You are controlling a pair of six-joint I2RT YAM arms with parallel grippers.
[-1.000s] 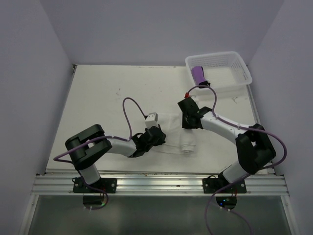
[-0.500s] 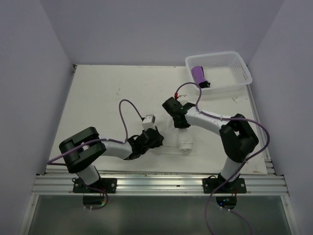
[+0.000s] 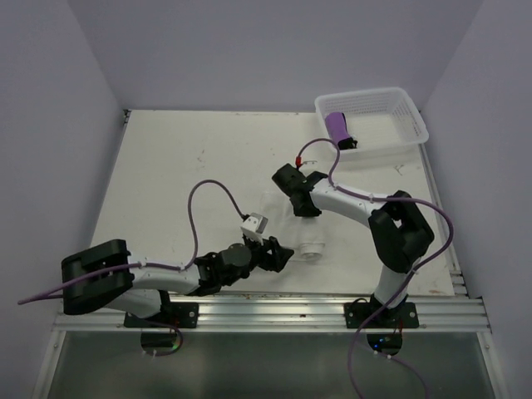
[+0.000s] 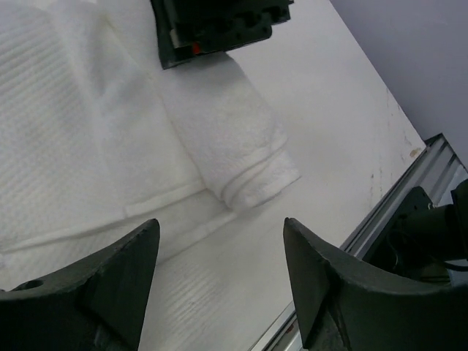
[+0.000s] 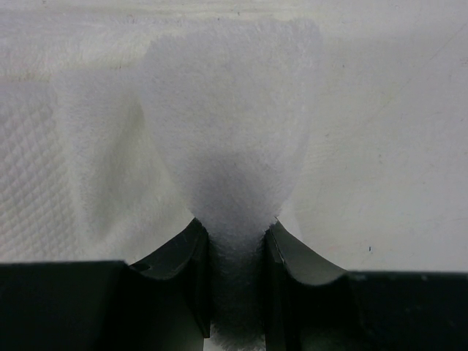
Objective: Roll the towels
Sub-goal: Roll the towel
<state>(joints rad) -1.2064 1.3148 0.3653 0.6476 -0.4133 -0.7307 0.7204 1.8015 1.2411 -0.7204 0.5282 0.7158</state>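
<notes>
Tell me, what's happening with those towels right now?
Left gripper: jaws open, empty. Right gripper: jaws shut on white towel, partly rolled. Purple towel rolled, in basket. Nothing in the way.

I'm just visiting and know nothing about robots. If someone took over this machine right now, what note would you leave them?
Left hand: open, holding nothing, poised over the white towel.
Right hand: shut on one end of the white towel's roll.
Purple towel: rolled, lying in the basket.
White towel: on the table, partly rolled, with a flat part spread out beside the roll.
Done: the purple towel.
Left: finish rolling the white towel.
</notes>
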